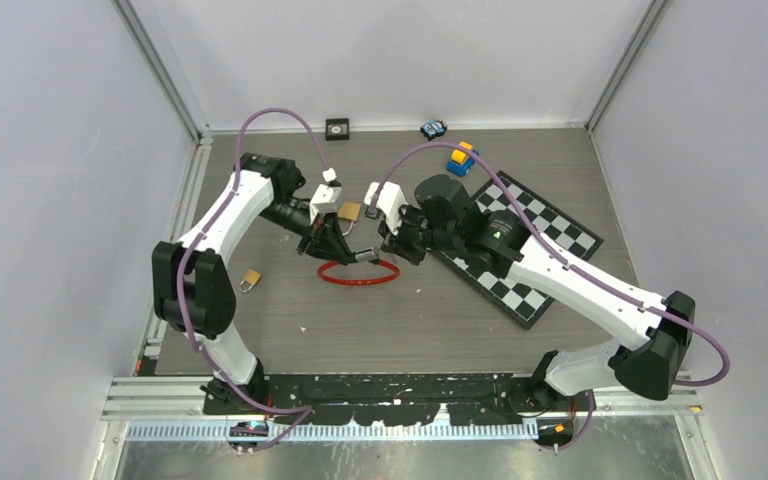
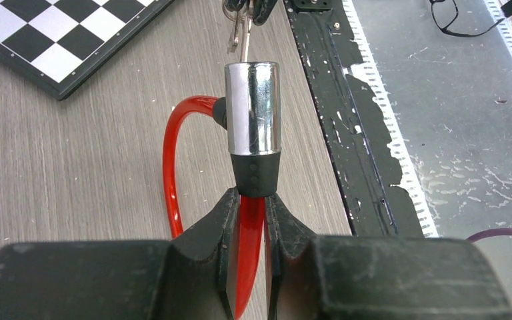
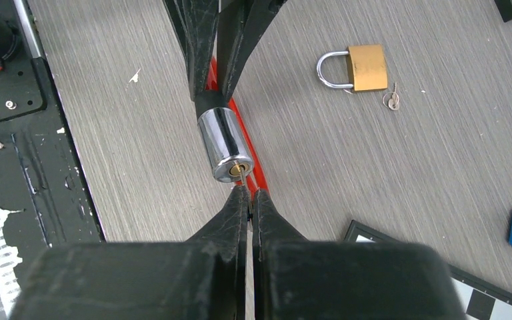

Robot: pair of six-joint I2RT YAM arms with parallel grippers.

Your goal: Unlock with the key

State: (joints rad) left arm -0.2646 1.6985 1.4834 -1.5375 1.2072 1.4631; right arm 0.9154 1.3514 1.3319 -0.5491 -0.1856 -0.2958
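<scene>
A red cable lock (image 1: pixel 358 275) hangs looped above the wooden table. Its chrome cylinder (image 2: pixel 253 107) is held up off the surface. My left gripper (image 2: pixel 252 200) is shut on the red cable just behind the cylinder's black collar. In the right wrist view the cylinder (image 3: pixel 223 143) shows its brass keyhole, facing my right gripper (image 3: pixel 250 193). That gripper is shut on the key (image 3: pixel 242 175), whose tip sits at the keyhole. The left wrist view has the key (image 2: pixel 245 40) entering the cylinder's far end, with spare keys hanging beside it.
A chessboard (image 1: pixel 530 240) lies under the right arm. A brass padlock (image 3: pixel 363 67) with a small key (image 3: pixel 393 100) sits behind the left gripper. Another small padlock (image 1: pixel 250 280) lies at the left. A blue toy car (image 1: pixel 462 158) and a black square (image 1: pixel 337 128) are at the back.
</scene>
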